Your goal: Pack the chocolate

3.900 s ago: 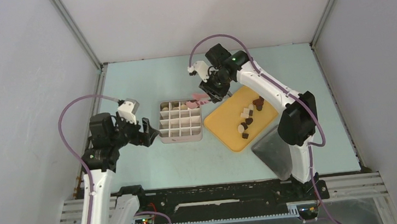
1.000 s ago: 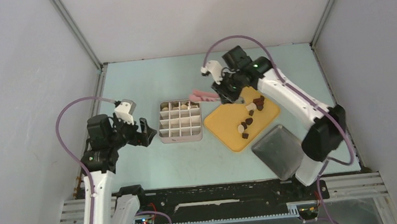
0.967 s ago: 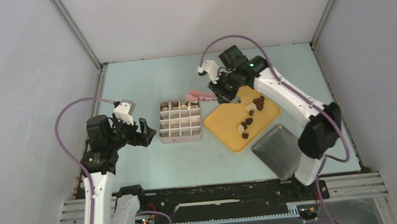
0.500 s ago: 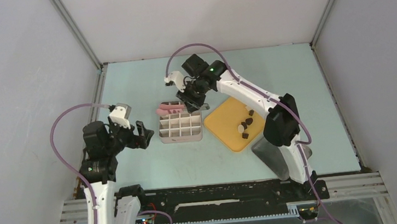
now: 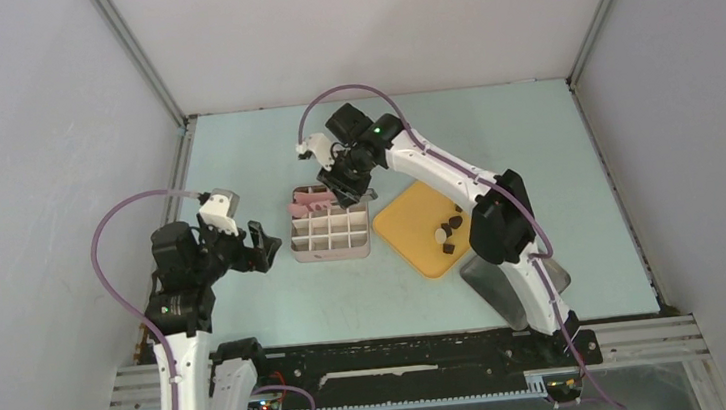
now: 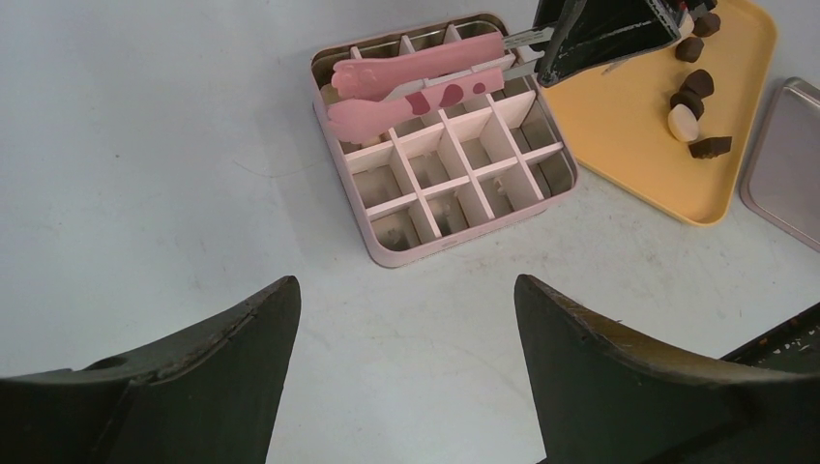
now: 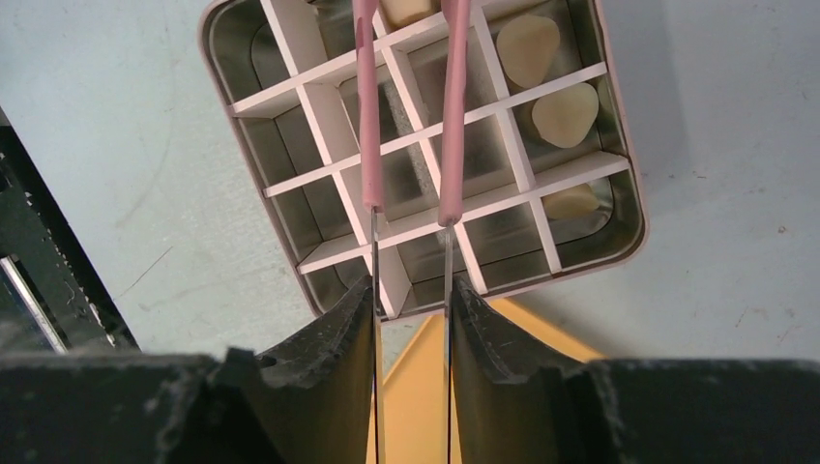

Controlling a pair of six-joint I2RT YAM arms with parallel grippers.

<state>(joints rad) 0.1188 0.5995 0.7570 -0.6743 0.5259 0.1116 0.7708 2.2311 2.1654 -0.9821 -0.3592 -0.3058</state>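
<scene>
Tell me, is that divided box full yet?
Not full: the divided box holds a few cream chocolates along one edge, while most cells show bare metal.

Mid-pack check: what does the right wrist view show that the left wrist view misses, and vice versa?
Right wrist only: a clear view of the cream-white chocolates lying in the divided tin. Left wrist only: loose pieces on the yellow tray, the silver lid, and the paw-shaped tips of the pink tongs. Both: the tin, the tongs and some tray.
</scene>
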